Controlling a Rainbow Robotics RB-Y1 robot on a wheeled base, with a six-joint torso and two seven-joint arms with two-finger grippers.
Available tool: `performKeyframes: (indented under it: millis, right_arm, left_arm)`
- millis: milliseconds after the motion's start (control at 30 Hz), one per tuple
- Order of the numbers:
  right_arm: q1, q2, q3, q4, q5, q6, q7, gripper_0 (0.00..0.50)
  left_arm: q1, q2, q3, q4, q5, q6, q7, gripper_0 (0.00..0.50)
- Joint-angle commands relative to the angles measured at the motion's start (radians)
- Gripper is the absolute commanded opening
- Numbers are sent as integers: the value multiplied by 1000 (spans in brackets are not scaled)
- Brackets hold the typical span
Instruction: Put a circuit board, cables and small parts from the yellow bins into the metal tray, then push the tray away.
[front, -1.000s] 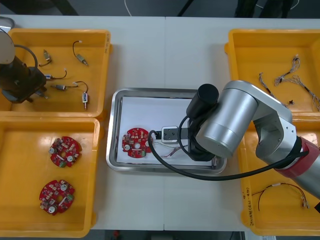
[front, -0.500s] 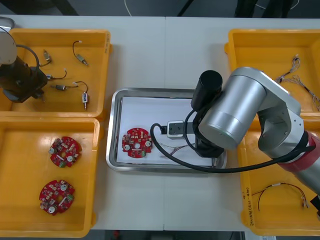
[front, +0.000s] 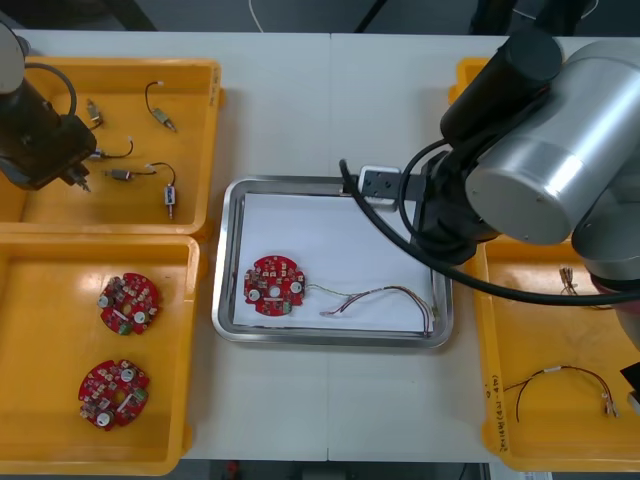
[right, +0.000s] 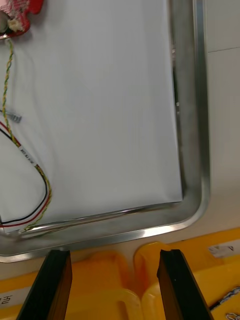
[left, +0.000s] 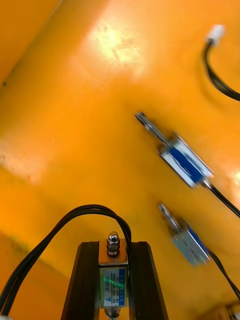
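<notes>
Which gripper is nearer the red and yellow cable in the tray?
Right. The right gripper hangs open by the tray's right edge, near the cable; the left gripper is over the far left yellow bin, shut on a small metal part.

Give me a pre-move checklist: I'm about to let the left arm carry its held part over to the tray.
1. Grasp: left gripper shut on small metal part, above far left yellow bin: ok.
2. Trailing black cable free of other parts: cannot tell.
3. Other arm: right gripper open, empty, at the shiny metal tray rim: ok.
4. Contents: round red circuit board in tray: ok.
5. Contents: red and yellow cable in tray: ok.
</notes>
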Motion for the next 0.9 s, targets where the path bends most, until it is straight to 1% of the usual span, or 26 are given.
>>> performKeyframes:
  millis: [33,167,300,500,667,767,900]
  right_arm:
    - [-36,0,-123,-77,-17,4,3,500]
    - [-33,-32,-194,-90,-41,4,0,500]
    - [-15,-77,-286,-90,-72,4,-7,500]
    - [20,-118,-409,-76,-78,4,-14,500]
    - [43,-132,-505,-41,-89,4,-14,500]
    - [51,-132,-579,10,-80,4,-14,500]
    - [51,-132,-640,67,-64,4,-16,500]
  left_arm:
    - [-38,64,43,-117,-3,101,10,0]
    - [-40,69,44,-192,-2,170,10,1]
    - [-40,67,43,-278,11,246,10,0]
    - [-40,39,43,-410,49,328,14,1]
    - [-40,15,26,-501,77,355,19,0]
    - [-40,-5,-8,-570,87,358,25,1]
    - [-40,-23,-40,-623,101,357,33,2]
